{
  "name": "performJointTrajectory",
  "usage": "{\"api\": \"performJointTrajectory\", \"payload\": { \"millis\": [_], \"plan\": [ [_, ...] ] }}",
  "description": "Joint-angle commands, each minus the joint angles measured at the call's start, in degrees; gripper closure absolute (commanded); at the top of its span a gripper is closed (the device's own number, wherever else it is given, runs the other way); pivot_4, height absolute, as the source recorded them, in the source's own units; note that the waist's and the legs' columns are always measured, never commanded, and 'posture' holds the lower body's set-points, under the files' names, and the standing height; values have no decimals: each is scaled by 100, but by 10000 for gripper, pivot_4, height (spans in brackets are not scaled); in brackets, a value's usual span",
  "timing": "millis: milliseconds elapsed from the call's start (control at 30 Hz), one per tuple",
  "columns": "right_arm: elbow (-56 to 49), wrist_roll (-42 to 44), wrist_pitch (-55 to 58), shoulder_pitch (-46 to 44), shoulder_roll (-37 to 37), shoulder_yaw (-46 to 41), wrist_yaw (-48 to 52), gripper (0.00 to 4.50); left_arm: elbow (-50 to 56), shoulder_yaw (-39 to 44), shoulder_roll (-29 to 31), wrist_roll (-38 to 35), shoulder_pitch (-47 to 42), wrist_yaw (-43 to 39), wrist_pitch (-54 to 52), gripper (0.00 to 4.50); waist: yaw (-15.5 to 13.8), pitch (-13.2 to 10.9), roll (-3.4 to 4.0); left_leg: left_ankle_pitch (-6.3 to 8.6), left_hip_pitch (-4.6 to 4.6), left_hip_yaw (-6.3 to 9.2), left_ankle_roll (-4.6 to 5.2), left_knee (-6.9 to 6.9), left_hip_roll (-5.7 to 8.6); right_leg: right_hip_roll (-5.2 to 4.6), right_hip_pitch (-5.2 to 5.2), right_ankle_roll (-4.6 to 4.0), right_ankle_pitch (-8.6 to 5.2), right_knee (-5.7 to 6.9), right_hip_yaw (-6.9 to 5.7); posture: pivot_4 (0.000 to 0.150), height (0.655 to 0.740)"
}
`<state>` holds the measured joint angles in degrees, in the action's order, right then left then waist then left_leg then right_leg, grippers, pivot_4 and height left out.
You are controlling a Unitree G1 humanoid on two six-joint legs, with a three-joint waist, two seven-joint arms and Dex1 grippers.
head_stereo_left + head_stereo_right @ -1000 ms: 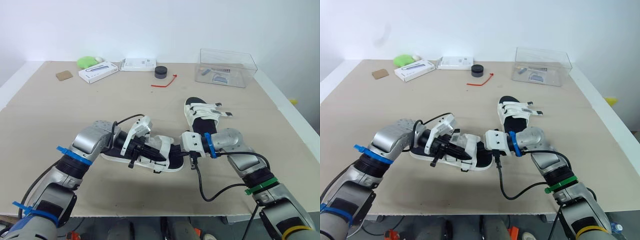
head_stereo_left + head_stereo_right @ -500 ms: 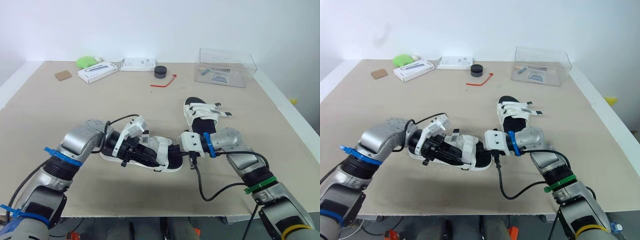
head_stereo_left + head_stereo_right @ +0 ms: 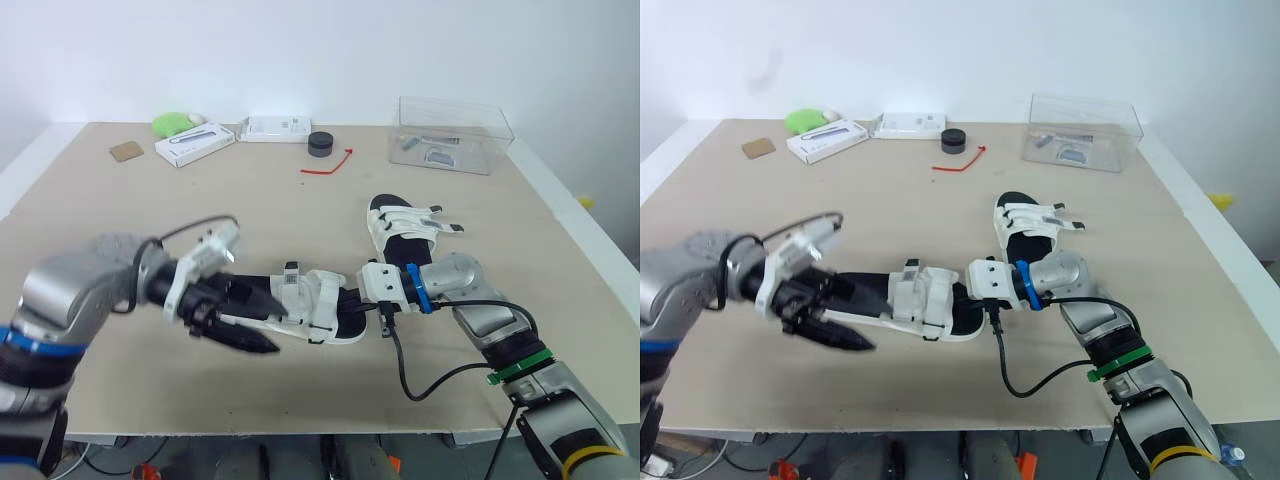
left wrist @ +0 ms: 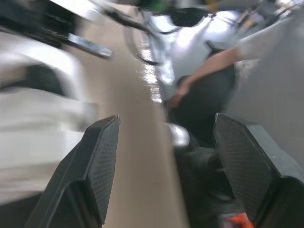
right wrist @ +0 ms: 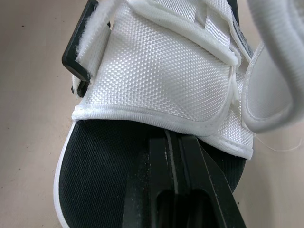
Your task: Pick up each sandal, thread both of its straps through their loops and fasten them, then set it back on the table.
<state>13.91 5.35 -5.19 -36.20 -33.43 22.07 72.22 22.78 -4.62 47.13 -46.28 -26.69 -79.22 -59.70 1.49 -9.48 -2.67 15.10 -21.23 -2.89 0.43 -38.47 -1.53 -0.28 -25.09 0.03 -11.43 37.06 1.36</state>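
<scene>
The beige wooden table (image 3: 110, 230) is carrying two sandals. The black-soled, white-strapped sandal (image 3: 312, 300) is lying near the front edge, with the matching second sandal (image 3: 405, 225) behind it. The left gripper (image 3: 262, 330) is partly open by the near sandal's left end. The right wrist view is showing the right gripper (image 5: 183, 156) pressed together on the footbed, perhaps pinching nothing.

No legible text on the table.
The flat white box (image 3: 196, 143) left of the small black round puck (image 3: 321, 144), and the white packet (image 3: 278, 128) just behind that puck, carry print too small to read.
</scene>
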Motion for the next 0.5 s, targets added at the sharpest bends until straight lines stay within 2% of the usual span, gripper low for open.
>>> {"api": "performJointTrajectory", "payload": {
  "millis": [33,133,233,500],
  "plan": [
    [244,-338,111,134,-106,52,-45,45000,511,272,-293,-150,541,789,120,12032,-12,0,-1,-1,0,1,-1,-2,-1,0,1,2,1,0,0,1500,7400],
    [254,-342,90,133,-109,55,-31,45000,422,334,-973,138,817,1712,547,12032,-30,1,-2,-5,9,5,-2,-6,-1,-2,9,2,3,1,-4,1500,7400],
    [261,-344,86,121,-101,60,-28,45000,256,263,-1369,466,942,2154,1021,12032,-30,0,-3,-7,10,6,-3,-6,-1,0,11,0,5,0,-6,1500,7400],
    [177,-334,99,179,-124,51,-24,45000,326,-244,-1228,997,1519,2125,1767,12032,-30,5,-1,-7,14,0,-3,2,0,-2,12,-4,6,-1,1,1500,7400]
  ]
}}
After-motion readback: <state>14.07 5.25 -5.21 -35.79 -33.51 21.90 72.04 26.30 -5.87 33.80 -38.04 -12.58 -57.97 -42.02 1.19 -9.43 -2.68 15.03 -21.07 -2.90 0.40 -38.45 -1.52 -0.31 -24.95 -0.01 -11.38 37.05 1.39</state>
